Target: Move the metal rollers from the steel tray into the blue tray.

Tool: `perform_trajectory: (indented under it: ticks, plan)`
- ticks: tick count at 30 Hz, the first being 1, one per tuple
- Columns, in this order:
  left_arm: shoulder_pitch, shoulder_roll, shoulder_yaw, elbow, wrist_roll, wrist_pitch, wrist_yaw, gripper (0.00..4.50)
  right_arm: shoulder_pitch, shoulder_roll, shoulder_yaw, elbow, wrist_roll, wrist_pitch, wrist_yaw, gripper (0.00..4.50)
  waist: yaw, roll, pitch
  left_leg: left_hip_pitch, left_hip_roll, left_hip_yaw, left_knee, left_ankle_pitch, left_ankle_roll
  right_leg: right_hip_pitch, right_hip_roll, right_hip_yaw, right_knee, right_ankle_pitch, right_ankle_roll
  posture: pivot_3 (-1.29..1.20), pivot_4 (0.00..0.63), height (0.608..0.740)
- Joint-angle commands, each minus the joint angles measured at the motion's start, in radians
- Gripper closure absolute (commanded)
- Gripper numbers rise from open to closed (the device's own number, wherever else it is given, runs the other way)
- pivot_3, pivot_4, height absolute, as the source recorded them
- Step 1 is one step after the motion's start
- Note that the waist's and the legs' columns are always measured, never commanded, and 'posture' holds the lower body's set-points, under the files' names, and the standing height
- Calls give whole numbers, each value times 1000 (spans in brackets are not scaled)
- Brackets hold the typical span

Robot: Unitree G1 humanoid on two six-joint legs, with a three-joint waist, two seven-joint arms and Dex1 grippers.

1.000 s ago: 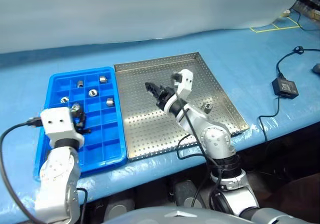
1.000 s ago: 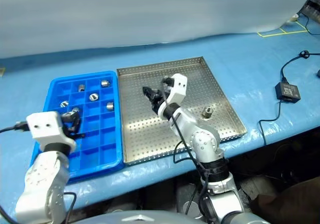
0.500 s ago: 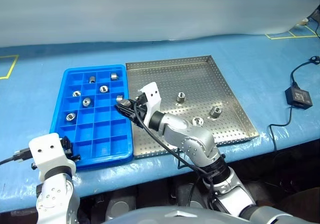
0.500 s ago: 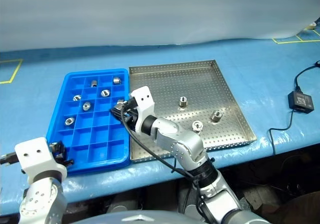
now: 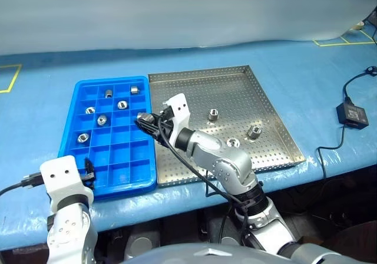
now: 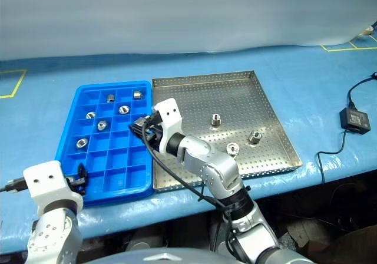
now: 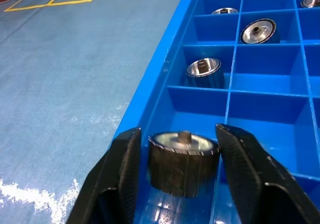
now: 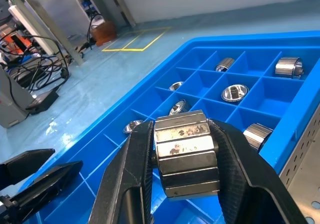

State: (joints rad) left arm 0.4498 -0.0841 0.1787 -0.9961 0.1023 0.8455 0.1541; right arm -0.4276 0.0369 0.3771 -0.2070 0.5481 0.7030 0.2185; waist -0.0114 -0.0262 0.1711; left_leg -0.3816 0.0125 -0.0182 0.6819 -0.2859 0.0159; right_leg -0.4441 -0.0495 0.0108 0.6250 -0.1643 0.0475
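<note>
The blue tray [image 5: 126, 158] lies left of the steel tray [image 5: 235, 93]. Several metal rollers sit in the blue tray's far compartments, one of them [image 5: 102, 120] near the middle. Three rollers [image 5: 214, 115] [image 5: 254, 131] [image 5: 232, 141] stand on the steel tray. My left gripper [image 7: 178, 130] is open at the blue tray's near left corner. Its fingers [image 7: 122, 169] flank a roller [image 7: 182, 159] resting in a compartment. My right gripper [image 8: 182, 124] is shut on a shiny ridged roller [image 8: 186, 151], hovering over the blue tray's right edge [image 5: 141, 121].
A black power adapter [image 5: 351, 114] with its cable lies on the blue table cover at the right. Yellow tape marks [image 5: 9, 78] sit at the far left and far right. The table's front edge runs just below both trays.
The camera has shifted. My left gripper drew back to the tray's near left corner and opened around its roller. My right gripper swung left from over the steel tray to the blue tray's edge.
</note>
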Motion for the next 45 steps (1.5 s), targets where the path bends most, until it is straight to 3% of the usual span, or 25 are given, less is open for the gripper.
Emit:
perform_trajectory:
  ticks: [1, 6, 13, 21, 24, 34, 45]
  plan:
    - [-22, -21, 18, -49, 14, -14, 24, 114, -20, 20, -19, -34, -8, -4, 22, 3209, 0, 0, 0, 0, 0, 0, 0, 0, 0, 0, 0, 0, 0, 0, 0, 115, 150, 740]
    - [-45, -26, 20, -51, 4, -49, 35, 18, -30, 27, -17, -33, -25, -2, 45, 3209, 1, 0, 0, 0, 0, 0, 0, 0, 0, 0, 0, 0, 0, 0, 0, 128, 150, 740]
    - [-43, 26, -68, -51, -41, -202, -35, 18, -84, 56, 54, 36, -81, -34, 126, 3209, 1, 0, 0, 0, 0, -1, 0, 0, 0, 0, 0, -1, 0, 0, 0, 150, 150, 740]
    - [156, 133, -204, -51, -68, -428, -168, 18, -154, 134, 106, 227, -185, -146, 207, 3209, 11, 1, 1, 0, 1, -1, -1, -1, -2, -1, 1, -1, 0, -2, -2, 236, 150, 740]
    - [239, 128, -193, -51, -75, -500, -165, 18, -178, 159, 104, 284, -207, -178, 232, 3209, 21, 1, 1, 0, 2, 0, -1, -2, -3, -1, 1, -1, 0, -2, -2, 245, 150, 740]
    - [442, -52, -36, -51, -127, -801, -8, 18, -206, 212, 135, 399, -239, -230, 320, 3209, 90, 2, 2, -2, 3, -1, -1, -3, -4, -1, 2, -5, 0, -4, -4, 418, 150, 740]
    - [518, -60, -40, -51, -147, -889, 97, 18, -233, 254, 134, 485, -271, -283, 324, 3209, 136, 2, 2, -3, 7, -3, -1, -4, -7, -2, 5, -9, -1, -6, -7, 474, 150, 740]
